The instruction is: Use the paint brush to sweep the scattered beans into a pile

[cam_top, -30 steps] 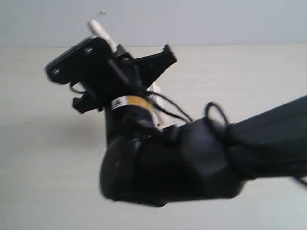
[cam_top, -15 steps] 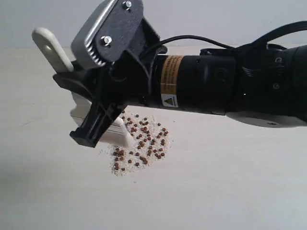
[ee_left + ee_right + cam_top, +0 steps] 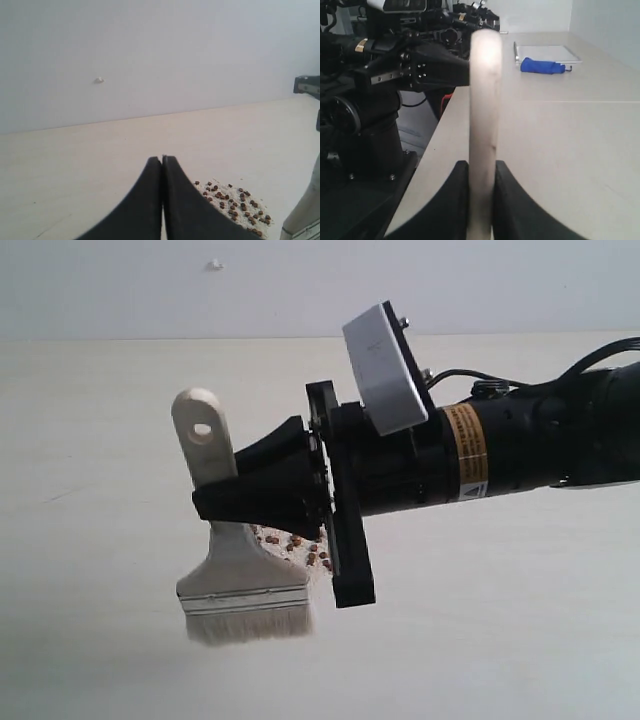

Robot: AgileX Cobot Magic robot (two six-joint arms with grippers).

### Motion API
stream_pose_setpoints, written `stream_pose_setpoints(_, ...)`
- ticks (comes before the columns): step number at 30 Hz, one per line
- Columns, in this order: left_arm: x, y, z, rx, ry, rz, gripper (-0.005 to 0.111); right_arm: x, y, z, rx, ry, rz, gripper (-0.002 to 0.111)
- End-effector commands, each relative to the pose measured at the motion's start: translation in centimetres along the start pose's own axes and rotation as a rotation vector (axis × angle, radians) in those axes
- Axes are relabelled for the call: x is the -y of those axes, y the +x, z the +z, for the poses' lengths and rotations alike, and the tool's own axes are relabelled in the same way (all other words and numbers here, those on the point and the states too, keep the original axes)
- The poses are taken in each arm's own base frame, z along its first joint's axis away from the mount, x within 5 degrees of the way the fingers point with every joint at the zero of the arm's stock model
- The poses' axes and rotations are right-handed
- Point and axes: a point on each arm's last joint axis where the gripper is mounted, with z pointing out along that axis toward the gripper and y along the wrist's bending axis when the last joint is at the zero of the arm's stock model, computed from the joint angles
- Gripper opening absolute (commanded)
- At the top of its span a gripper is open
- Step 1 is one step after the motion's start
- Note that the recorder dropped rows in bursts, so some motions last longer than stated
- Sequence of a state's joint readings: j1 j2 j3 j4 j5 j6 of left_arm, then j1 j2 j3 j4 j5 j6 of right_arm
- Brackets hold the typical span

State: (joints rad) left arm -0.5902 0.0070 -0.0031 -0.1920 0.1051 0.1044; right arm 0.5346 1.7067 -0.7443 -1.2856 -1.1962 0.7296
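— Grip first: what has your right pincer (image 3: 214, 502) got?

— It is clamped on the pale handle of the paint brush (image 3: 238, 575). My fingers pinch its flat faces just under the hole. The brush hangs upright, with ferrule and bristles below my pincer. Whether the bristles touch the table (image 3: 500, 630), I cannot tell.

— And half a second back?

— Then the brush leaned, with its bristles down at the edge of the beans (image 3: 296, 540). Since then my wrist has rolled and the brush stands straight. Most beans now lie hidden behind my pincer and the brush; a few show between them.

— Your left pincer (image 3: 162, 161)?

— Pressed together, holding nothing. The beans lie just ahead of its tips, off to one side, in one loose patch among pale crumbs.
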Motion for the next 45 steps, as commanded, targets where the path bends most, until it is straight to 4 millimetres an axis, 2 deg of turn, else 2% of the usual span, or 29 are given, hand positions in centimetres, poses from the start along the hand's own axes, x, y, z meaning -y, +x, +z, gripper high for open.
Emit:
stream_pose_setpoints(1,0.0,0.1,0.0,0.005,-0.001,-0.002,0.0,0.3,1.7,0.2,-0.027,-0.037,0.019,0.0)
stream_pose_setpoints(9,0.0,0.1,0.0,0.005,-0.001,-0.002,0.0,0.9,5.0,0.8,-0.072,-0.056,-0.034,0.0)
stream_pose_setpoints(21,0.0,0.1,0.0,0.005,-0.001,-0.002,0.0,2.3,4.1,1.0,0.006,0.063,0.03,0.0)
stream_pose_setpoints(35,0.0,0.1,0.0,0.005,-0.001,-0.002,0.0,4.3,6.0,1.0,-0.061,0.243,0.097,0.0)
stream_pose_setpoints(45,0.0,0.1,0.0,0.005,-0.001,-0.002,0.0,6.1,5.8,0.6,-0.045,0.418,0.066,0.0)
